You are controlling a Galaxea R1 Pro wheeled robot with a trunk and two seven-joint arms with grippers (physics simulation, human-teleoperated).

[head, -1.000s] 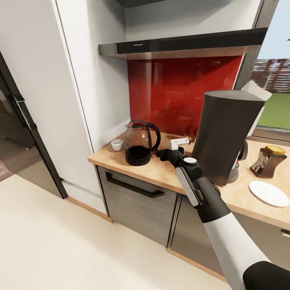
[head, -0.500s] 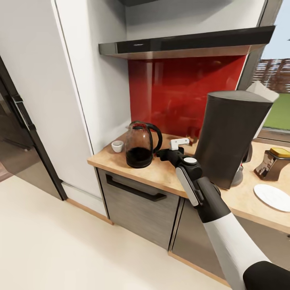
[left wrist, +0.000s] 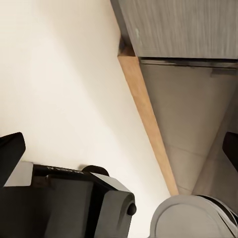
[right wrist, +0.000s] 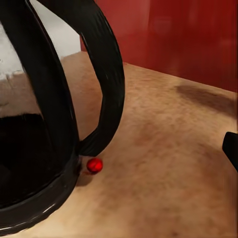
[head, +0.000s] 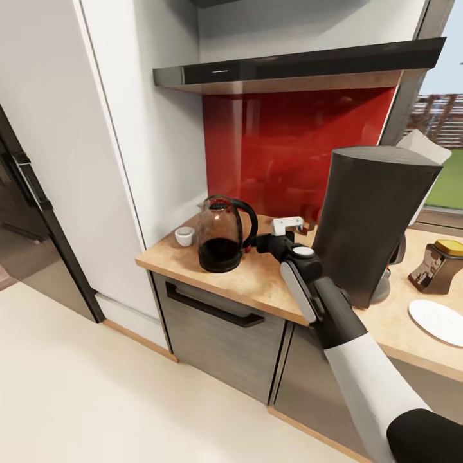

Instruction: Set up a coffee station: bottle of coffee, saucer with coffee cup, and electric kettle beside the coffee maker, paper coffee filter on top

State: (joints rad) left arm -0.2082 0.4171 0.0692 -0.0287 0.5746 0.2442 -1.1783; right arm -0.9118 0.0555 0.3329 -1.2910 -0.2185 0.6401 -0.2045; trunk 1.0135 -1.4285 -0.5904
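The glass electric kettle (head: 220, 235) with a black handle stands on the beige countertop (head: 257, 281), and the small white coffee cup (head: 184, 236) sits just left of it. My right gripper (head: 259, 243) hovers open beside the kettle's handle (right wrist: 110, 89); one fingertip (right wrist: 231, 148) shows in the right wrist view, apart from the handle. The tall dark coffee maker (head: 373, 222) stands to the right with the paper coffee filter (head: 421, 149) on top. Beyond it are the bottle of coffee (head: 439, 264) and the saucer (head: 437, 321). My left gripper (left wrist: 119, 148) hangs open over the floor.
The glossy black kitchen shelf (head: 289, 64) hangs above a red backsplash (head: 276, 148). A white tall cabinet (head: 122, 128) borders the counter's left end, with a dark fridge (head: 26, 212) further left. Dark grey drawer fronts (head: 212, 321) sit below. Pale floor (head: 96, 399) lies open in front.
The whole picture has shifted slightly with the camera. My right gripper has edged a little closer to the kettle's handle. Nothing was taken hold of.
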